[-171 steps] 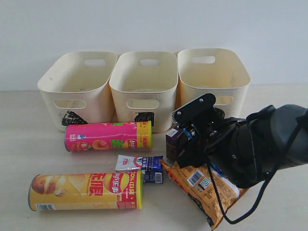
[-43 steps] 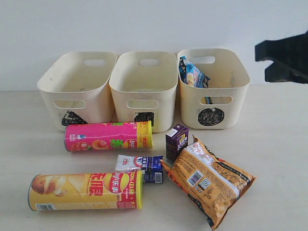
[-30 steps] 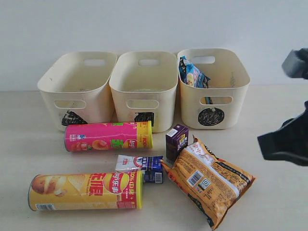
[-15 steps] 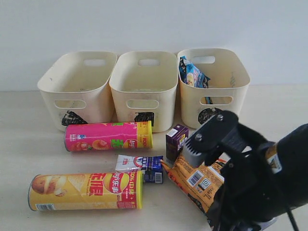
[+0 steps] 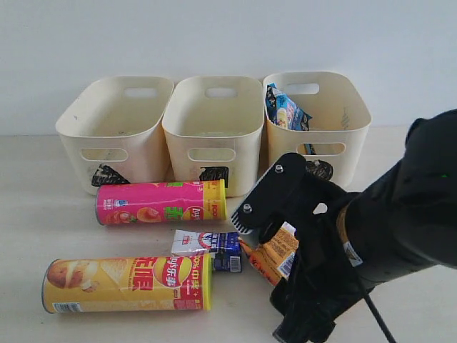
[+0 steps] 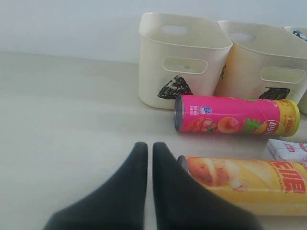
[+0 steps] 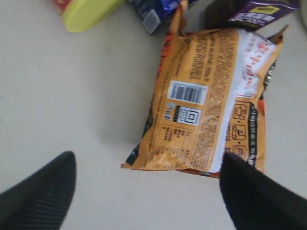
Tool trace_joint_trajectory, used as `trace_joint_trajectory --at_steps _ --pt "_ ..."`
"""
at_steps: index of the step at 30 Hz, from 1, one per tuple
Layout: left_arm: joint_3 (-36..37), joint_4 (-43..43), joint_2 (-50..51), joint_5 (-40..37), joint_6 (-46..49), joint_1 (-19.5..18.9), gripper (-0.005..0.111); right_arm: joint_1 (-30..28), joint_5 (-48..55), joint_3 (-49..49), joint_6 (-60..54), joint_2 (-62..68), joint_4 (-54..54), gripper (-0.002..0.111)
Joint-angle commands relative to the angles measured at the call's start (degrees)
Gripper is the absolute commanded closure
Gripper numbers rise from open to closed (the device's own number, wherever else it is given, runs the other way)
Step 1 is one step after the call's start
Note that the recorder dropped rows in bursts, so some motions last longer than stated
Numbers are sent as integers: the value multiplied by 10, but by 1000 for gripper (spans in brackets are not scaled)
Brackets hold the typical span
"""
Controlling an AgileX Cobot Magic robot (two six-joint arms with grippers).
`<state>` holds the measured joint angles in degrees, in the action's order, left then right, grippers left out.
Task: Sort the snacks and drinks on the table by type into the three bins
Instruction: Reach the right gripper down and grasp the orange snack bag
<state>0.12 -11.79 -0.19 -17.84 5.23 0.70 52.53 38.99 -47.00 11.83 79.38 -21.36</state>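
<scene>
Bag of orange foil (image 7: 207,103) lies flat, barcode side up.

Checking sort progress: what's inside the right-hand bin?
A blue-white foil bag leans inside the right bin. Its floor is hidden by its front wall, so anything lower can't be seen.

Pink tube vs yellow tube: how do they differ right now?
Body colour: the pink tube is pink, the yellow tube yellow. Place: the pink tube lies just in front of the left bin and middle bin; the yellow tube lies farther out from them. The shut left gripper sits closer to the yellow tube's end than to the pink tube. Shared: both lie on their sides, yellow lids pointing the same way, neither gripped.
</scene>
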Motion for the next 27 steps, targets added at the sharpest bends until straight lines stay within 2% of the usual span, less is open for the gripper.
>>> trace_joint_trajectory --at_steps 1,14,20,27 --pt "-1 -5 2 2 -5 -1 102 1 -3 -4 91 40 -68 26" --pt "-1 -5 2 3 -5 -1 102 1 -22 -63 131 167 -113 25" --pt "-1 -5 2 3 -5 -1 102 0 -17 -86 223 221 -205 4" --pt "-1 -5 2 3 -5 -1 102 0 -12 -97 349 264 -268 3"
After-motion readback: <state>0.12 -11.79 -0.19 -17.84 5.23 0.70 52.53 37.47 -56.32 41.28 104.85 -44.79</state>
